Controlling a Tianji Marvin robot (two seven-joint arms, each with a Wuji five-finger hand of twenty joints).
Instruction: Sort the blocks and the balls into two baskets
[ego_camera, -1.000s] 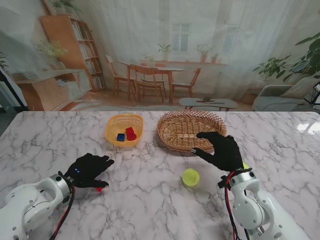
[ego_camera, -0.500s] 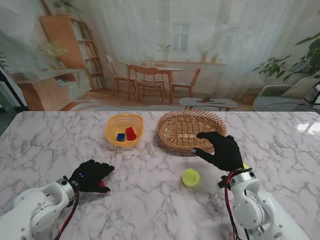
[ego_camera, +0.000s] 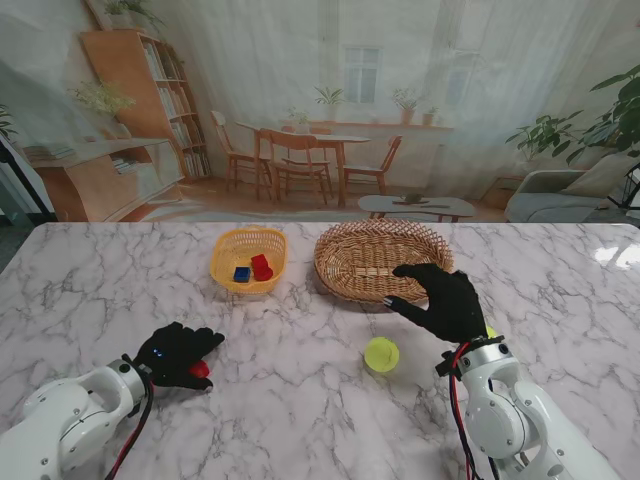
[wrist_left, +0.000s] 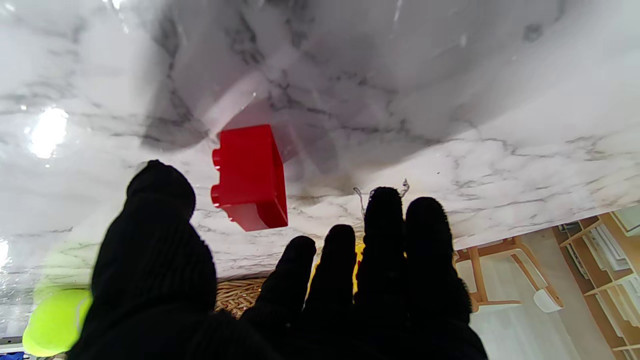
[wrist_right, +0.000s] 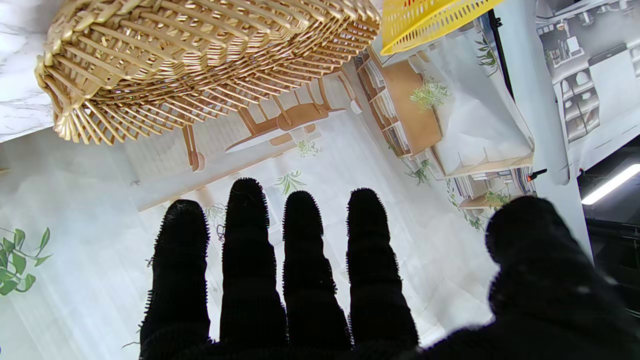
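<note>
Left hand (ego_camera: 178, 353) sits low over the marble table (ego_camera: 300, 400), well to the left of the wicker basket (ego_camera: 380, 258) and nearer to me. The red block (ego_camera: 200, 369) peeks out at its fingertips — in the left wrist view the red block (wrist_left: 250, 177) lies on the marble just past the fingers (wrist_left: 382, 235), between them and the thumb, not gripped; fingers apart, holding nothing.

Right hand (ego_camera: 445, 300) hovers at the wicker basket's near right rim, fingers (wrist_right: 247, 240) spread straight, nothing in it. A yellow-green ball (ego_camera: 381, 353) rests on the table nearer to me than that basket, just left of the right hand.

Yellow basket (ego_camera: 249, 258) stands just left of the wicker one — a red and a blue block inside
</note>
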